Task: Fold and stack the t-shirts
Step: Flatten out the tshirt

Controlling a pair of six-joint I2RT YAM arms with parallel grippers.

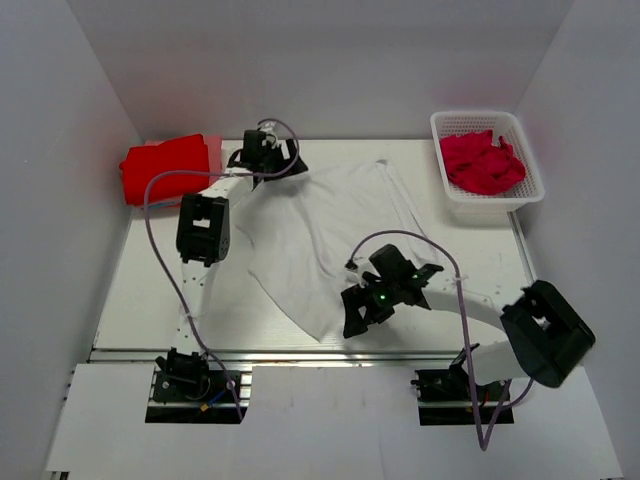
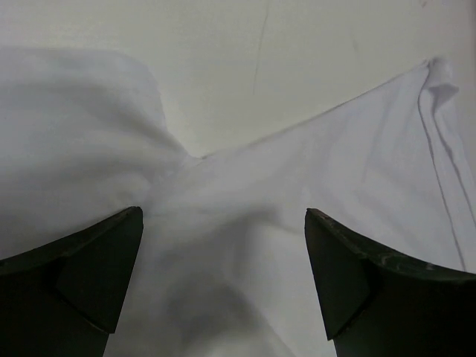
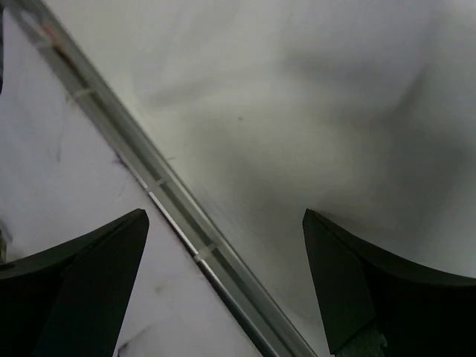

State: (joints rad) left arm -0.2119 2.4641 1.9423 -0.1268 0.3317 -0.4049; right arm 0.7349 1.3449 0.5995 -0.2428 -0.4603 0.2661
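Note:
A white t-shirt point(image 1: 320, 225) lies spread and rumpled across the middle of the table. My left gripper point(image 1: 272, 155) is open at the shirt's far left corner. In the left wrist view it point(image 2: 223, 275) hovers with jaws wide apart over bunched white cloth point(image 2: 245, 216), holding nothing. My right gripper point(image 1: 357, 315) is open and empty by the shirt's near corner. In the right wrist view it point(image 3: 223, 286) hangs over the table's front rail point(image 3: 186, 223). A folded red t-shirt point(image 1: 165, 165) lies at the far left. Crumpled red t-shirts point(image 1: 482, 163) fill a basket.
A white mesh basket point(image 1: 530, 185) stands at the far right corner. White walls close in the table on three sides. The metal rail point(image 1: 300, 352) runs along the near edge, with both arm bases below it.

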